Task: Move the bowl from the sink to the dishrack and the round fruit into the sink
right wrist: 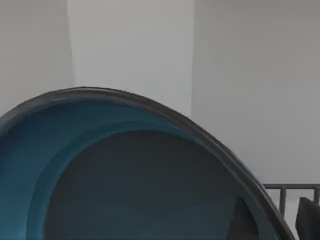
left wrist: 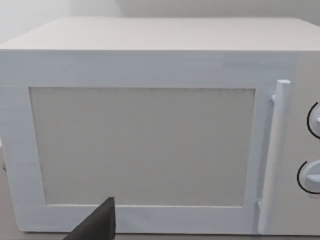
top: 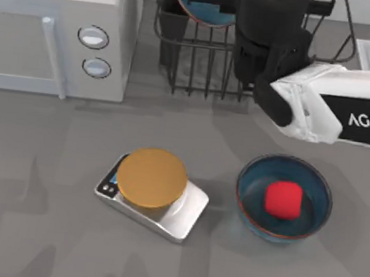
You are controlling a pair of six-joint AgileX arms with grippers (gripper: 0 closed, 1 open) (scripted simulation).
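Top view: right arm [top: 322, 107] reaches over the dishrack [top: 200, 67], a bowl [top: 204, 0] tilted in it; finger state unclear. Second bowl [top: 284, 196] on bench holds round fruit [top: 283, 199]. Left wrist view faces microwave [left wrist: 150, 135].

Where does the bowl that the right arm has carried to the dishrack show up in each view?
Top view: bowl on edge at the top centre, in the dishrack, beside the right arm.
Left wrist view: not in it; the microwave faces the camera.
Right wrist view: bowl close up, across the lower frame.
Shared landmark: dishrack bars.
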